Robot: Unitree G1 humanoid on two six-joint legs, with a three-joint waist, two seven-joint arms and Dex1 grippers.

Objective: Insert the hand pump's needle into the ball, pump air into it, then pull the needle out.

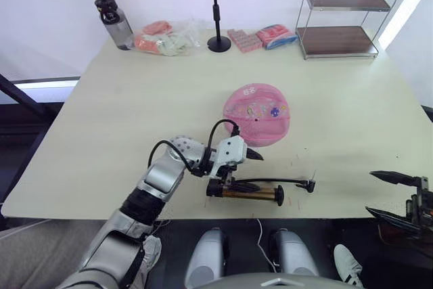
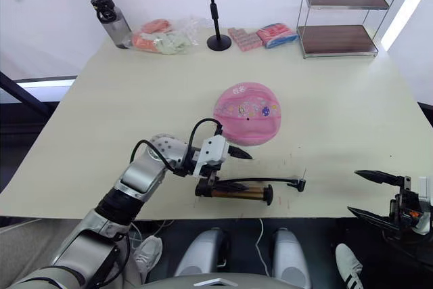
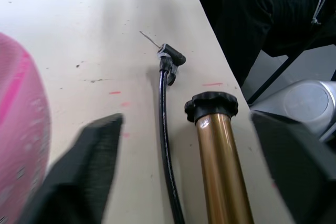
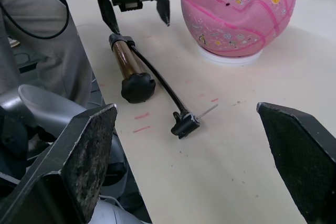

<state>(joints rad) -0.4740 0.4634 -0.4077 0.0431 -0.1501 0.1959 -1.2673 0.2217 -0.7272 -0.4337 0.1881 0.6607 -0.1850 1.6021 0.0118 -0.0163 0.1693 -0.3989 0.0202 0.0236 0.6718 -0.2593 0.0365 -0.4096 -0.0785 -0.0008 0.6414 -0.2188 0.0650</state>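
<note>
Hovering spread wide: left end effector [image 1: 238,167] | hand pump [image 1: 245,191] directly beneath | ball [image 1: 257,114] just beyond | right end effector [image 1: 387,194] wide.

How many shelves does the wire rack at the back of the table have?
2: the wire rack at the table's far right corner holds an upper shelf and a lower shelf, both brown.

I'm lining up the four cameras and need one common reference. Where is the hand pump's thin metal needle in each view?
Left eye: the thin metal needle lies on the table's near edge, right of the gold-bronze pump.
Right eye: same spot.
Left wrist: beyond the hose tip.
Right wrist: beside the hose end.
Shared landmark: the pink rubber ball.
</note>
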